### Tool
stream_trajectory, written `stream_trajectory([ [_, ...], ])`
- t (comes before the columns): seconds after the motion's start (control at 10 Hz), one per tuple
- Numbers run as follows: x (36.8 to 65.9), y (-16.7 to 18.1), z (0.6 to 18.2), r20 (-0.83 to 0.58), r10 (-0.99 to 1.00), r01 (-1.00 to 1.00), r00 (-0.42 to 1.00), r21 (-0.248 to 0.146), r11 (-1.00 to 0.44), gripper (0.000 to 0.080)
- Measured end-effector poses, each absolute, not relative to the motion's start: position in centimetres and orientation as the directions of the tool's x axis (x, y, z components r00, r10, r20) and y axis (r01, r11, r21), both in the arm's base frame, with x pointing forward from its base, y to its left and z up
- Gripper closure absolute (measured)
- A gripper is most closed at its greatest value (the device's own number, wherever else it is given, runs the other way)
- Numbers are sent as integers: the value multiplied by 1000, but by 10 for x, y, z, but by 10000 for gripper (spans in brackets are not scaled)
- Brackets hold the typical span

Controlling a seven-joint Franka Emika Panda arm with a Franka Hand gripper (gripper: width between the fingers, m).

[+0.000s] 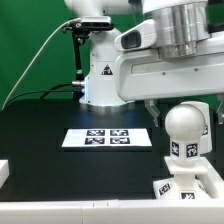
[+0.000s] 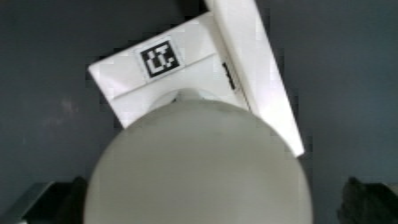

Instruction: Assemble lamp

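Tool (image 1: pixel 183 110) spread open, astride smooth round-headed white bulb (image 1: pixel 186 125) upright on flat square tagged base (image 1: pixel 197 184).

Your arm (image 1: pixel 165 60) rises from the far edge of the surface (image 1: pixel 40 125) and bends over toward the exterior view's right, wrist pointing straight down. Your claw (image 1: pixel 182 110) hangs low near the front edge, jaws spread wide, fingertips (image 2: pixel 45 200) well apart.
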State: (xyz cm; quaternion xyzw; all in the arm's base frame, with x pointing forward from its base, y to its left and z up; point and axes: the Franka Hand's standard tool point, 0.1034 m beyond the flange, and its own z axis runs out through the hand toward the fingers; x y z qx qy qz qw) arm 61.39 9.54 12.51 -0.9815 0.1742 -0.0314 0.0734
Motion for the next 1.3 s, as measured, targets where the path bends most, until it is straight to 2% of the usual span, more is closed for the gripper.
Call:
stream_trajectory([
  [0.1,616,90,124,81,-268,-253,960,-159,-954,101],
  [0.4,614,88,121,110,-56,-41,992,-133,-990,101],
  [0.6,619,86,120,137,295,302,945,-31,-953,101],
  [0.7,620,94,120,136,397,401,908,1,-916,101],
  [0.9,620,92,120,136,408,411,903,1,-912,101],
  [1.0,620,92,120,136,395,399,909,-1,-917,225],
  [1.1,620,92,120,136,395,398,909,-1,-917,231],
  [1.3,620,93,120,135,230,236,964,-27,-971,231],
])
